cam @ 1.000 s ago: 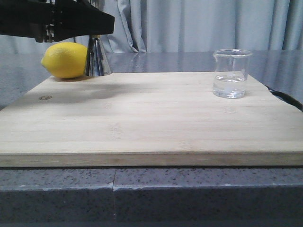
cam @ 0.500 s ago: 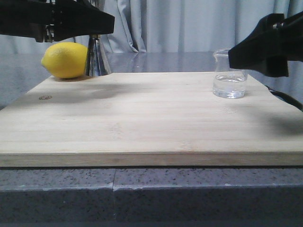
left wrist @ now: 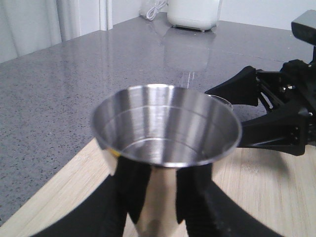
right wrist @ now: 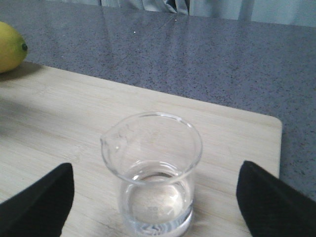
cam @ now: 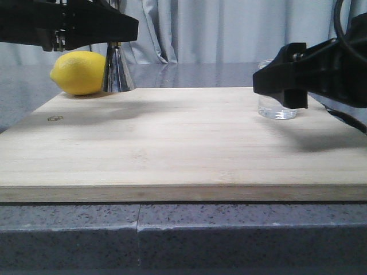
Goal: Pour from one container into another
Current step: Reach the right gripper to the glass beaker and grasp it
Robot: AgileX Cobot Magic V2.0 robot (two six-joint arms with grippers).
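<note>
The front view hides most of the beaker (cam: 277, 106) behind the right gripper (cam: 284, 86), but that arm's wrist view shows it upright on the board (right wrist: 59, 113), spout toward the lemon (right wrist: 10, 47), between wide-open fingers (right wrist: 37, 205) touching nothing. The left gripper (left wrist: 160, 197) clasps the upright jigger (left wrist: 165, 148) beside the lemon.

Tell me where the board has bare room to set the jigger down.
Free: the whole middle and near part of the board, between the lemon and the beaker. Crowded: the far left corner, where lemon and jigger sit under the left tool, and the far right corner, where the right tool straddles the beaker, open.
</note>
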